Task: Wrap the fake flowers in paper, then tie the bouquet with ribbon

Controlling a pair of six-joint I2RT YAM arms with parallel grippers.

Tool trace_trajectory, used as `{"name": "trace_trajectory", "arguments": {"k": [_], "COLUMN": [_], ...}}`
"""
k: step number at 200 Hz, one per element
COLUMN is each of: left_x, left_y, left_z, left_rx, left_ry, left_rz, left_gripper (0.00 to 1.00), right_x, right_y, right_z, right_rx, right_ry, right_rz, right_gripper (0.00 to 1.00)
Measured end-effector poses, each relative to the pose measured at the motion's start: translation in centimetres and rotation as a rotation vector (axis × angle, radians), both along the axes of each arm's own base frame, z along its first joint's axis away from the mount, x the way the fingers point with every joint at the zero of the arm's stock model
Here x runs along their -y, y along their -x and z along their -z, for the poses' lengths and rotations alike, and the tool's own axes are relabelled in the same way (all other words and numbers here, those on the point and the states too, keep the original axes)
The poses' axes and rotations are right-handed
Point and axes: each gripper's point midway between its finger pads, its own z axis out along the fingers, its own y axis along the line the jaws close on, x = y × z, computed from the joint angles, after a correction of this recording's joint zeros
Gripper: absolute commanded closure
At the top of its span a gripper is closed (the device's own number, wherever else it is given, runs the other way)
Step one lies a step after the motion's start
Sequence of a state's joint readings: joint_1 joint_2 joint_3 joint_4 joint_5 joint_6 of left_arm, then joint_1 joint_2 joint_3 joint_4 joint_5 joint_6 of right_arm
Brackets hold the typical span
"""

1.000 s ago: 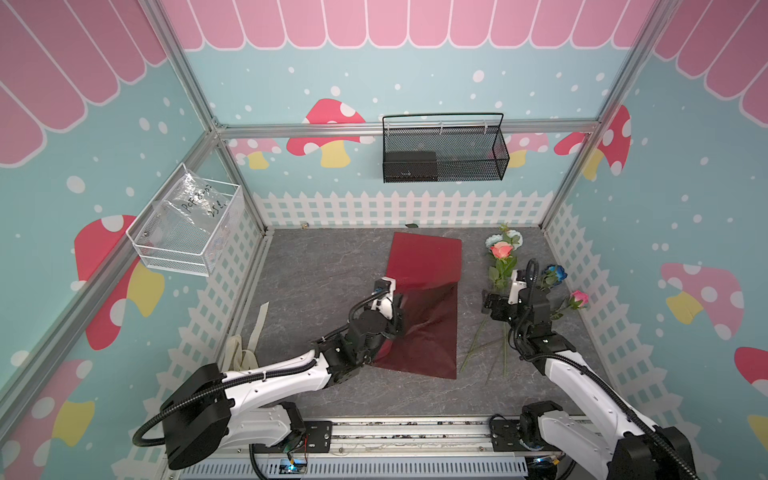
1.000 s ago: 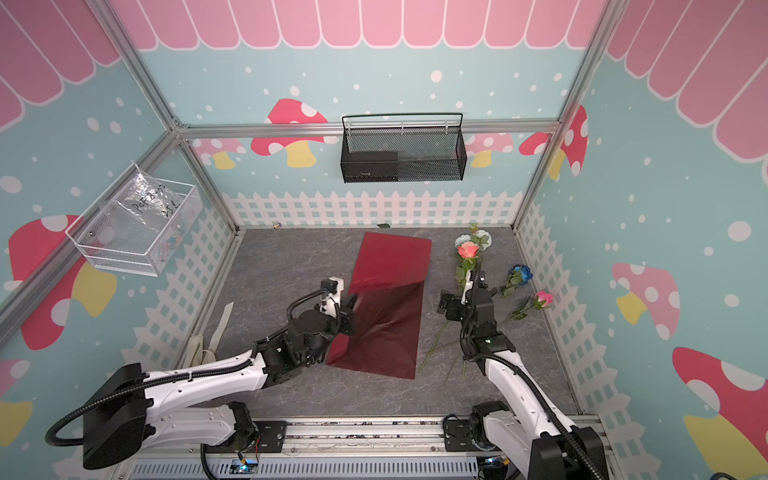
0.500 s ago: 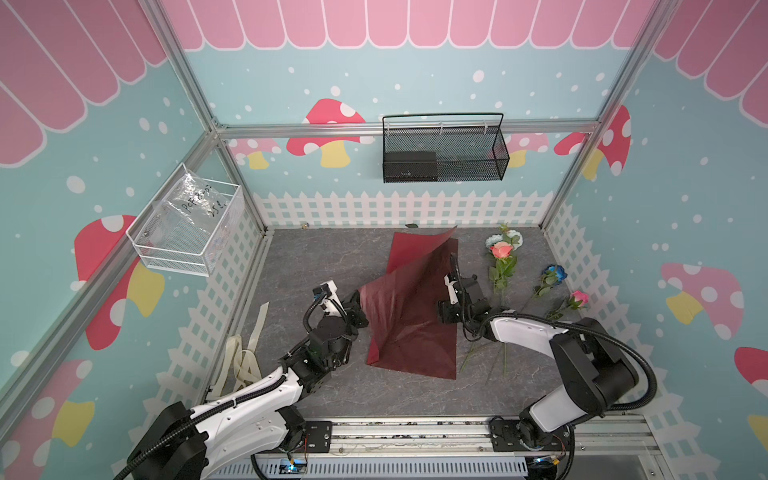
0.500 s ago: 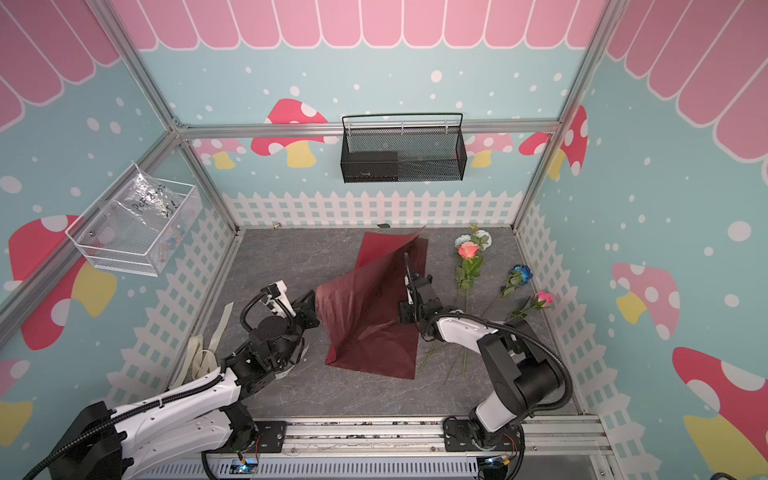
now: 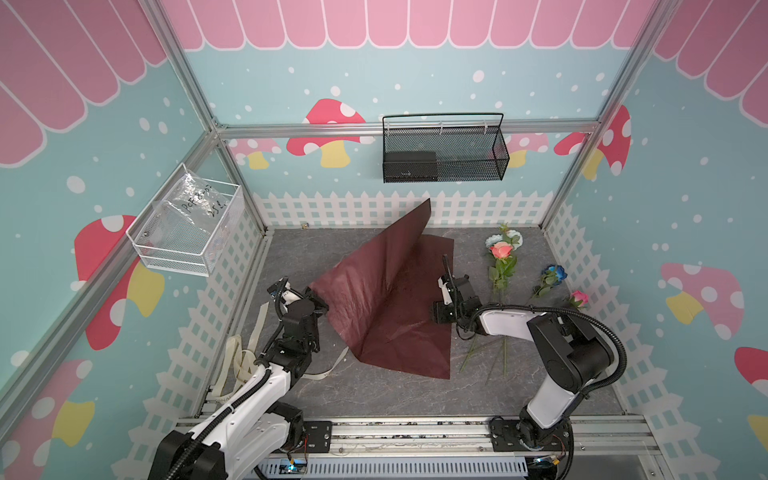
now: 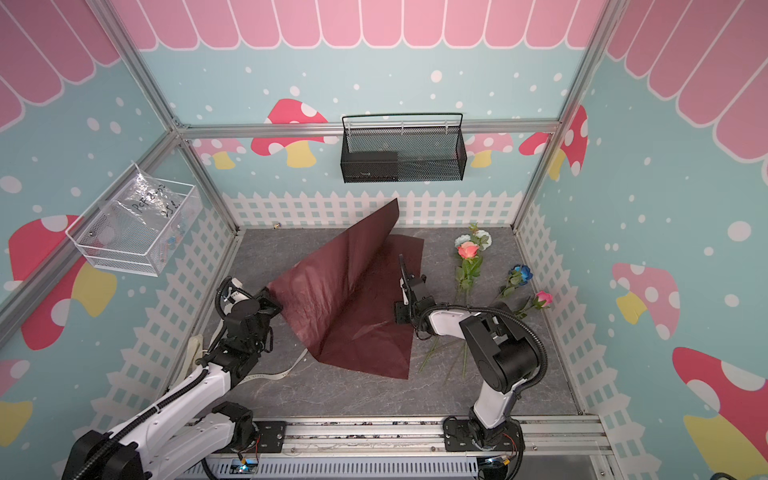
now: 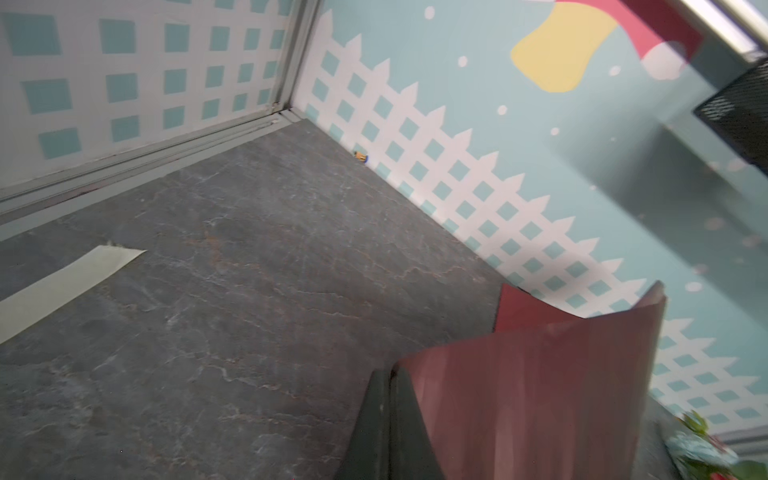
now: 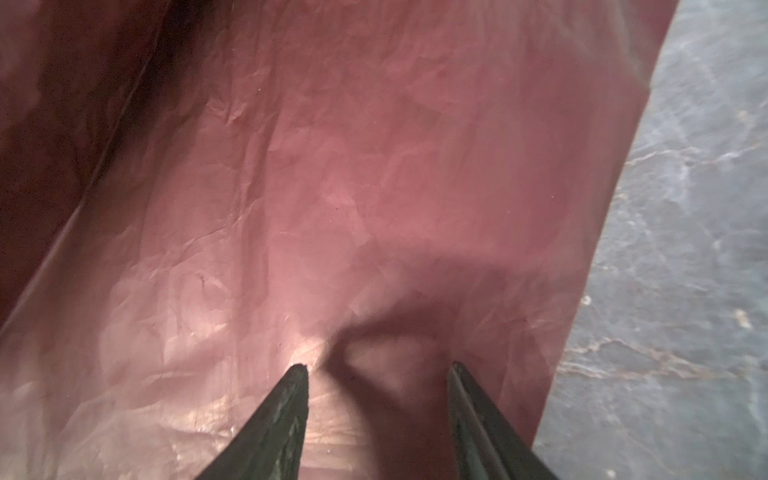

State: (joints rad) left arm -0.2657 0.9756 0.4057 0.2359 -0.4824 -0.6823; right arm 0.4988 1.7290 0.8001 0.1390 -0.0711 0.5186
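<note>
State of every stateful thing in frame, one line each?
wrapping paper: one half lifted, other flat on table.
left end effector: shut on wrapping paper's corner.
right end effector: open, tips over the paper's flat half.
flowers: four, loose on table, unbundled.
ribbon: untied, lying loose on table.

Grey marbled table (image 5: 374, 399). Red paper (image 5: 409, 340) near centre, its right half flat on the surface and its left half raised off it. To the right lie four flowers, heads toward the back: orange rose (image 5: 501, 250), pale cluster (image 5: 494, 240) just behind it, blue rose (image 5: 556, 273) and pink rose (image 5: 579, 297). Cream ribbon (image 5: 261, 322) lies looped along the left edge. A small yellow bit (image 5: 304, 225) sits at the back wall.
</note>
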Motion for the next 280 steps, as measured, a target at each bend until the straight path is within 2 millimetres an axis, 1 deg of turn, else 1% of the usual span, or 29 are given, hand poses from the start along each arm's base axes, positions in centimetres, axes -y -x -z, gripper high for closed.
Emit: {"name": "trace_trajectory", "arguments": {"k": [19,44,70,91,110,130,155,175,199,221,238,248,264,280], "left_x": [-1.3,-2.2,-3.6,-4.9,-5.6,-6.0,-6.0,-6.1,-7.1,-7.8,-7.7,-7.5,-7.3,-7.2], "left_y": [-0.7,-2.0,-3.0,-3.7,-4.7,-6.0,-7.7,-8.3,-7.8,-7.5,-7.6,-7.7,-7.9,-8.7], "left_z": [1.1,1.4,2.0,2.7,2.8,3.0,3.6,4.6,6.3,7.1,7.7,8.3,9.2,9.7], "left_rx": [-0.054,-0.083,-0.109,-0.138,-0.155,-0.169,-0.192,-0.222,-0.268,-0.283,-0.296,-0.309,-0.333,-0.347], "left_ry": [-0.008,-0.015,-0.008,-0.007,0.0,0.011,0.02,0.027,0.047,0.069,0.08,0.084,0.09,0.095], "left_rz": [-0.046,-0.081,-0.127,-0.165,-0.186,-0.194,-0.191,-0.199,-0.235,-0.256,-0.248,-0.24,-0.226,-0.214], "left_gripper": [1.0,1.0,1.0,1.0,1.0,1.0,1.0,1.0,1.0,1.0,1.0,1.0,1.0,1.0], "right_x": [-0.3,-0.7,-0.8,-0.7,-0.6,-0.3,0.5,1.0,1.2,0.8,0.5,0.4,0.8,1.8], "right_y": [0.2,1.2,3.0,4.7,6.5,8.3,9.5,9.6,9.0,7.5,6.2,5.6,4.8,4.2], "right_z": [0.0,0.0,0.1,0.1,0.1,0.1,0.0,-0.1,-0.8,-2.6,-4.2,-5.2,-6.5,-7.5], "right_rx": [-0.011,-0.03,-0.063,-0.097,-0.135,-0.176,-0.207,-0.208,-0.191,-0.139,-0.092,-0.065,-0.023,0.008], "right_ry": [-0.013,-0.028,-0.047,-0.052,-0.045,-0.029,-0.004,0.017,0.044,0.055,0.057,0.061,0.08,0.107], "right_rz": [0.001,-0.004,0.001,0.006,0.003,0.003,0.017,0.029,0.039,0.039,0.04,0.045,0.063,0.095], "right_gripper": [0.47,0.5,0.54,0.55,0.55,0.55,0.54,0.52,0.47,0.45,0.44,0.41,0.37,0.35]}}
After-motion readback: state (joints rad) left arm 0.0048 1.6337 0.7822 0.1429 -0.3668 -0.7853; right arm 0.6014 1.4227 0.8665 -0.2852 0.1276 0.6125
